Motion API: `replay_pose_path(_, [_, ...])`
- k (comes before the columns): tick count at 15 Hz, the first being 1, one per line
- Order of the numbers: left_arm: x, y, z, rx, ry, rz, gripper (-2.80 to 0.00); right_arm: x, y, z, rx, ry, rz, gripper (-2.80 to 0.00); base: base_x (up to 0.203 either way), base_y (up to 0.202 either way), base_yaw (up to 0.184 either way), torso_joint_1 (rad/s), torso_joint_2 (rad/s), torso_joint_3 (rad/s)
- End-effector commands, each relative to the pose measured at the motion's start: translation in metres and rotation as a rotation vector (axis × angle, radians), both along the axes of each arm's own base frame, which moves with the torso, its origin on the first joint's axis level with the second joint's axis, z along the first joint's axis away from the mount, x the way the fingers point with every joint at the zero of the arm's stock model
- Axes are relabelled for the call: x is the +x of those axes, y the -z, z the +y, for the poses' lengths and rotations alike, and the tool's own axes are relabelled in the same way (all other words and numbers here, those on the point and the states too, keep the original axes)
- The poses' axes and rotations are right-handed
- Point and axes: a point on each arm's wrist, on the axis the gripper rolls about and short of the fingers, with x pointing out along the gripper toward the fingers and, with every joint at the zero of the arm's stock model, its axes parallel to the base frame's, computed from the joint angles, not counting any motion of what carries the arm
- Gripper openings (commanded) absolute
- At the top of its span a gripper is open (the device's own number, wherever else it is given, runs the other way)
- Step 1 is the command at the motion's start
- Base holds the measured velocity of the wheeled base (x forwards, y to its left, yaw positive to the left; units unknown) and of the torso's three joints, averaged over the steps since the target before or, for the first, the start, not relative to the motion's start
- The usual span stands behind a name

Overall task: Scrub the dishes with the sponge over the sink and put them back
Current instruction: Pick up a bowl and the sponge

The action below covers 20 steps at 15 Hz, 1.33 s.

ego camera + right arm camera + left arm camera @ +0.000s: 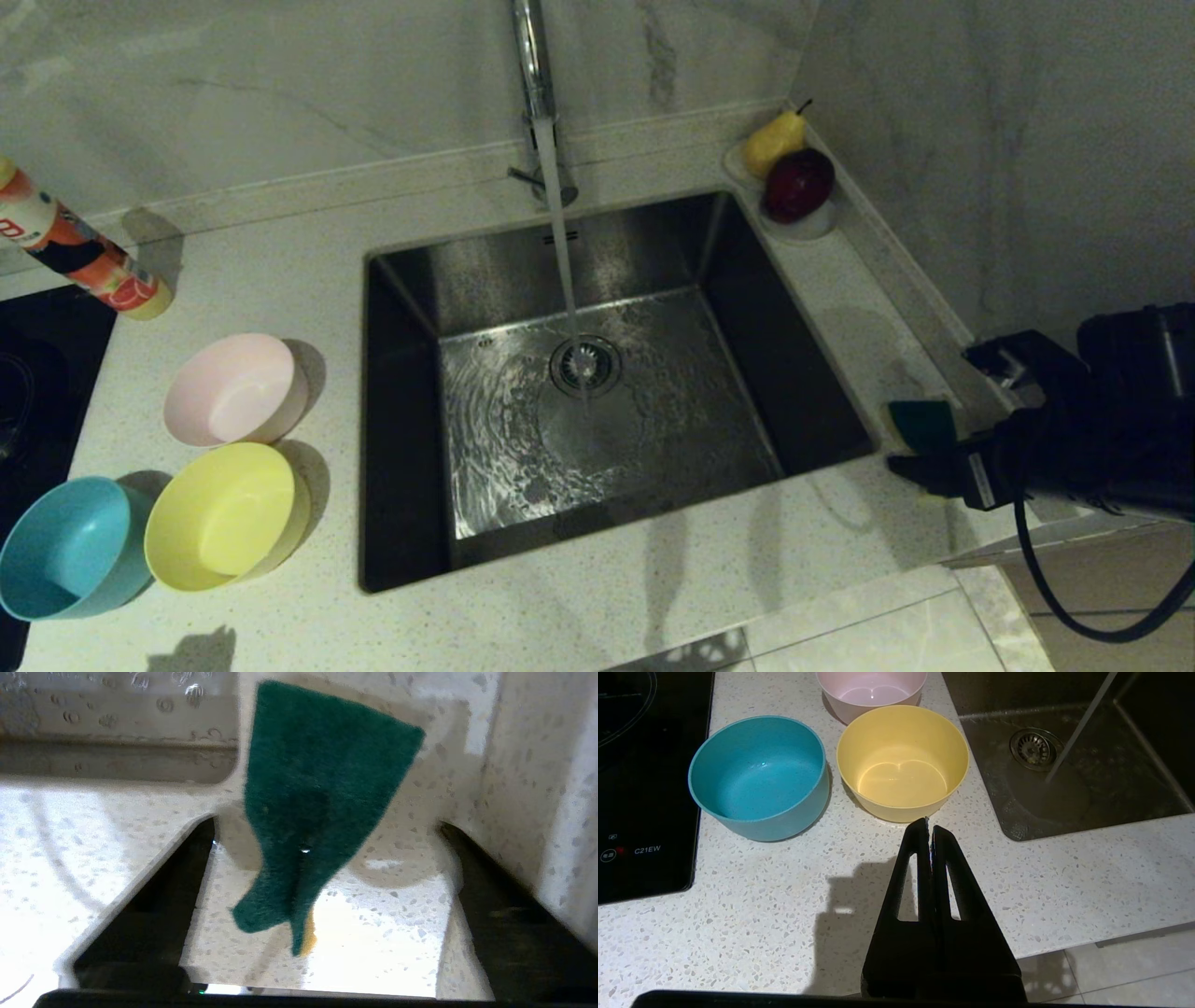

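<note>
Three bowls stand upright on the counter left of the sink [653, 252]: pink [233, 390], yellow [224, 516], blue [70, 549]. The sponge [922, 425], green face up, lies on the counter strip right of the sink. My right gripper [934, 408] is low over it, open, one finger on each side. In the right wrist view the sponge [317, 788] sits untouched between the spread fingers of the gripper [327, 823]. My left gripper [929, 823] is shut and empty above the counter, just short of the yellow bowl [901, 760], with the blue bowl [759, 777] and pink bowl [871, 690] beyond.
Water [560, 243] runs from the tap [530, 56] onto the drain strainer [584, 364]. A white dish [817, 227] with a pear and an apple sits in the back right corner. An orange bottle [84, 252] and a black hob [37, 373] are at the left. A wall [980, 140] rises close on the right.
</note>
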Motion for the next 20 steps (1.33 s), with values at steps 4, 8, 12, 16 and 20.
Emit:
replay_pose_path(4, [0.003,0.011,0.0,0.0,0.0,0.039,-2.8,0.005,0.004,0.001,-0.003,-0.001,0.015,-2.8,0.0,0.0,0.0,0.0,0.0,0.0])
replay_pose_path(8, [0.003,0.011,0.0,0.0,0.0,0.039,-2.8,0.006,0.004,0.001,-0.004,-0.002,0.015,-2.8,0.0,0.0,0.0,0.0,0.0,0.0])
replay_pose_path(12, [0.003,0.011,0.0,0.0,0.0,0.039,-2.8,-0.001,-0.006,0.0,-0.001,-0.002,-0.016,-2.8,0.0,0.0,0.0,0.0,0.0,0.0])
replay_pose_path(16, [0.003,0.011,0.0,0.0,0.0,0.039,-2.8,-0.025,-0.035,0.003,0.015,-0.038,-0.041,-2.8,0.0,0.0,0.0,0.0,0.0,0.0])
replay_pose_path(20, [0.003,0.011,0.0,0.0,0.0,0.039,-2.8,-0.065,-0.067,0.007,0.109,-0.186,-0.011,-2.8,0.0,0.0,0.0,0.0,0.0,0.0])
